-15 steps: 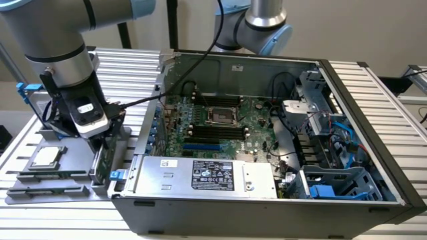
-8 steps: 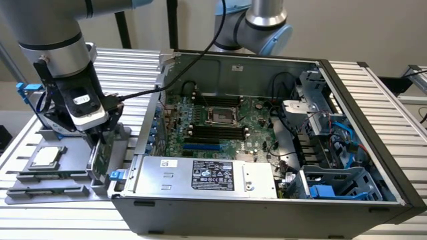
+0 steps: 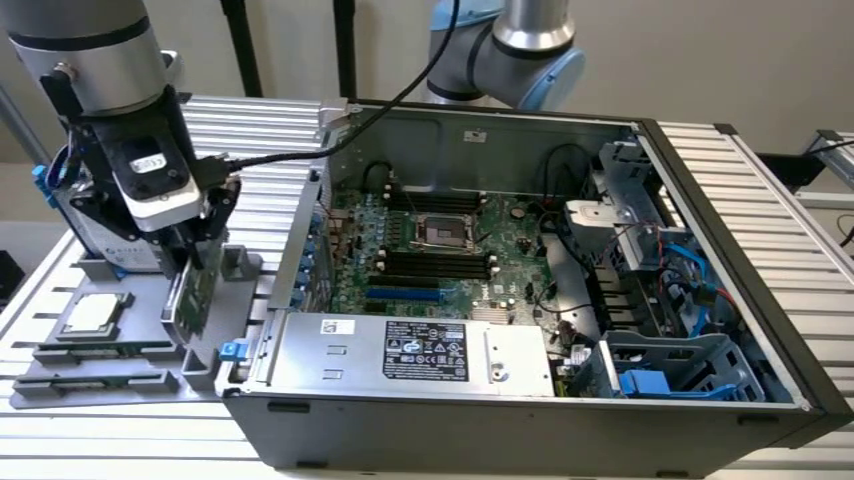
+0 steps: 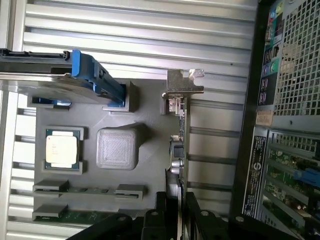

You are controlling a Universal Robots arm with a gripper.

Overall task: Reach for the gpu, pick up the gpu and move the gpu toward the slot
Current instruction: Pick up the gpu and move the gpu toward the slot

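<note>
Lighting: bright, even, diffuse indoor light, seemingly from overhead.
Pale glare lay across the ribbed table [image 4: 125, 30] and the bracket of the gpu [image 4: 180, 100]; the computer case [image 3: 400, 430] held soft shadow inside; blocks on the gray tray [image 4: 150, 160] cast faint shadows.

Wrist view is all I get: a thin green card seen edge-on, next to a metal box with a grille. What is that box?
Observer: It's a computer case, open on top, and the exterior view looks straight in at the motherboard.
Operator: Is this robot arm working alone?
Observer: No. Besides the arm whose gripper is down at the gpu, a second arm stands behind the case.
</note>
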